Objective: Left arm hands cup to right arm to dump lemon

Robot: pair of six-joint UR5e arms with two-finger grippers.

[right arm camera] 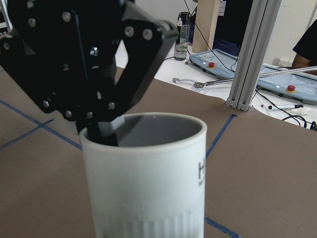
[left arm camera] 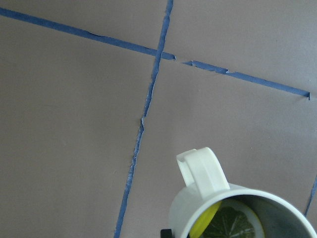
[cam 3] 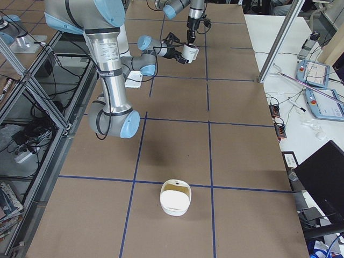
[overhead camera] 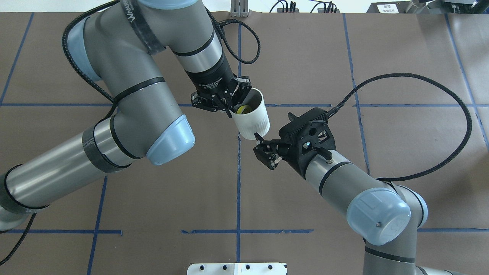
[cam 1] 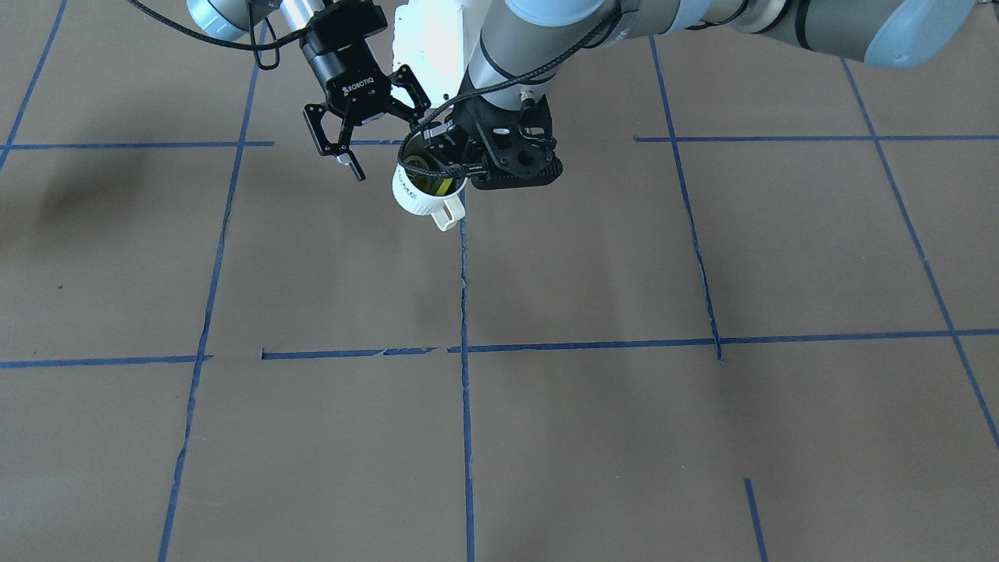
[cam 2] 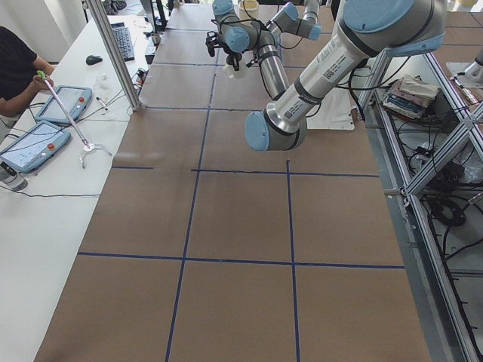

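Note:
The white ribbed cup (overhead camera: pixel 253 119) hangs tilted above the table, with its handle toward the front-facing camera (cam 1: pixel 446 215). My left gripper (overhead camera: pixel 232 107) comes down from above and is shut on the cup's rim; it also shows in the right wrist view (right arm camera: pixel 101 133). The lemon (overhead camera: pixel 242 110), a yellow-green slice, lies inside the cup (left arm camera: pixel 225 223). My right gripper (overhead camera: pixel 265 154) is open and slanted downward, just short of the cup's base; I cannot tell if it touches. In the front-facing view the right gripper (cam 1: pixel 386 144) stands spread beside the cup (cam 1: pixel 414 199).
A white bowl-like container (cam 3: pixel 174 198) sits on the brown table toward the robot's right end. Blue tape lines (cam 1: pixel 466 351) grid the table. Operators' tablets (cam 2: pixel 41 143) lie on a side bench past the far edge.

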